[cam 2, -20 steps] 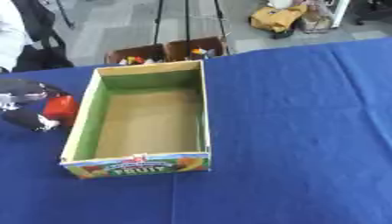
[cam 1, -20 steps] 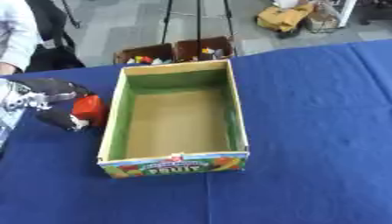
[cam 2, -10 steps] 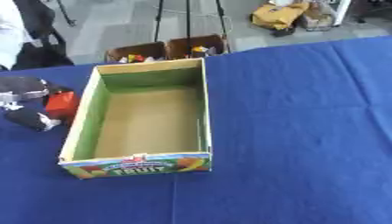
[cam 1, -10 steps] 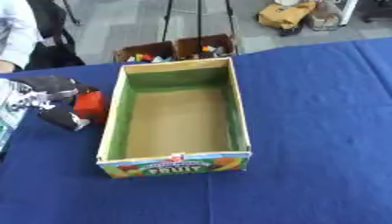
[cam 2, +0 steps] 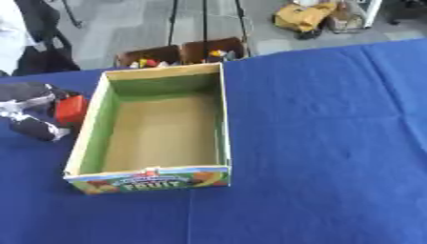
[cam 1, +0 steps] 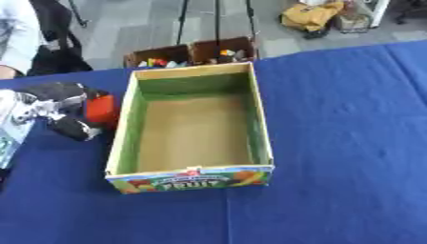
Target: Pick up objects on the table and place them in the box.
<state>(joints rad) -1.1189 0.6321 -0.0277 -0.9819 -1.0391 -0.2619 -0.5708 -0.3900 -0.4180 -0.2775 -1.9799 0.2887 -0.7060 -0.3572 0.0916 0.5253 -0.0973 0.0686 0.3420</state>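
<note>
Left eye view: the left hand [cam 1: 58, 109], fingers open at a red object [cam 1: 103, 108], hangs just outside the box [cam 1: 260, 119]. Carried too low, the object could strike the near wall and slip free.

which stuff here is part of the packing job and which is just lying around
Part of the job:
- fruit box, nothing visible inside
- red object, just outside the box's left wall
- left hand, open at the red object

Just lying about:
- two brown bins of small coloured things, on the floor beyond the table
- yellow bag on the floor
- tripod legs
</note>
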